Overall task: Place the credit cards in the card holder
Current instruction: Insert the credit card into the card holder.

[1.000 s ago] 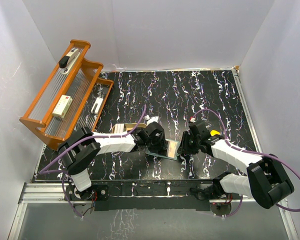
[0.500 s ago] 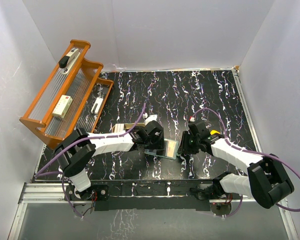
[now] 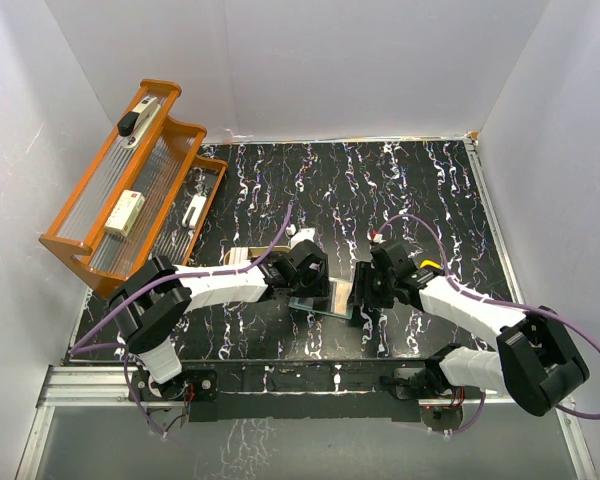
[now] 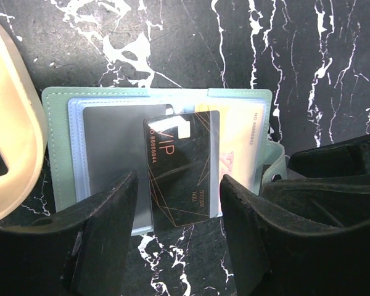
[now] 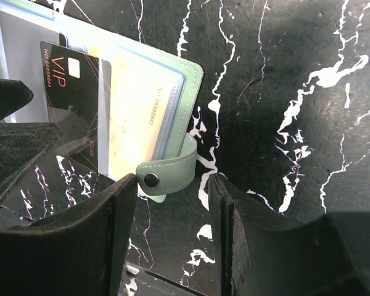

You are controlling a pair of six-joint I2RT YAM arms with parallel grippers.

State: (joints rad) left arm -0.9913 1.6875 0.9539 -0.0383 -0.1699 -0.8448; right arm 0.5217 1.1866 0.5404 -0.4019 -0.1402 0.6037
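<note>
Both tools have just let go. Low in its wrist view, the left tool (image 4: 179, 185) stands half open astride the black VIP card (image 4: 180, 148), not pinching it; the right tool (image 5: 172, 188) has spread either side of the snap tab (image 5: 166, 171), gripping nothing. The card seems partly tucked into the card holder (image 4: 55, 148), open at mid-frame on the surface (image 4: 327, 61), its lower end jutting out, so probably it wants pushing home. A tan dish (image 4: 12, 154) sits at left

White links and black joints are making up both arms (image 3: 230, 285), purple cables (image 3: 285, 230) are trailing along them, and the left gripper (image 4: 179, 185) and right gripper (image 5: 172, 182) are showing blocky matte-black fingers.
</note>
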